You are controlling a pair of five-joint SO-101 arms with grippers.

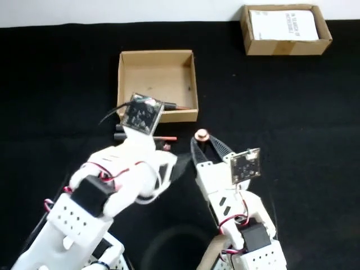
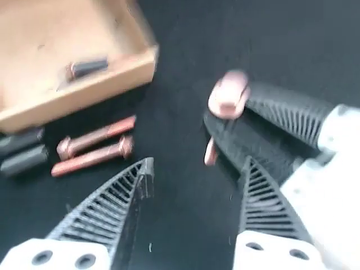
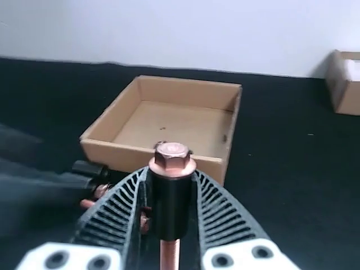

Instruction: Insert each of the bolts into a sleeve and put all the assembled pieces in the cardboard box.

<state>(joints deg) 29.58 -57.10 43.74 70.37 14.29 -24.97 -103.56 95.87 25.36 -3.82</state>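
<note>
My right gripper point(image 3: 170, 175) is shut on a black sleeve point(image 3: 169, 205) with a copper bolt point(image 3: 171, 157) through it, held upright just in front of the cardboard box point(image 3: 129, 152). In the high view the right gripper point(image 1: 201, 139) is below the box's point(image 1: 121, 84) front right corner. My left gripper point(image 2: 198, 169) is open and holds nothing, next to the right one. Two loose copper bolts point(image 2: 93, 149) and two black sleeves point(image 2: 22, 151) lie on the black table before the box's front wall point(image 2: 84, 98). One assembled piece point(image 2: 87, 67) lies inside the box.
A second cardboard box point(image 1: 286, 46) with a printed sheet in it stands at the far right back. The loose bolts point(image 1: 166, 138) and sleeves point(image 1: 119, 133) lie close under the left arm point(image 1: 129, 169). A white wall borders the table's far edge.
</note>
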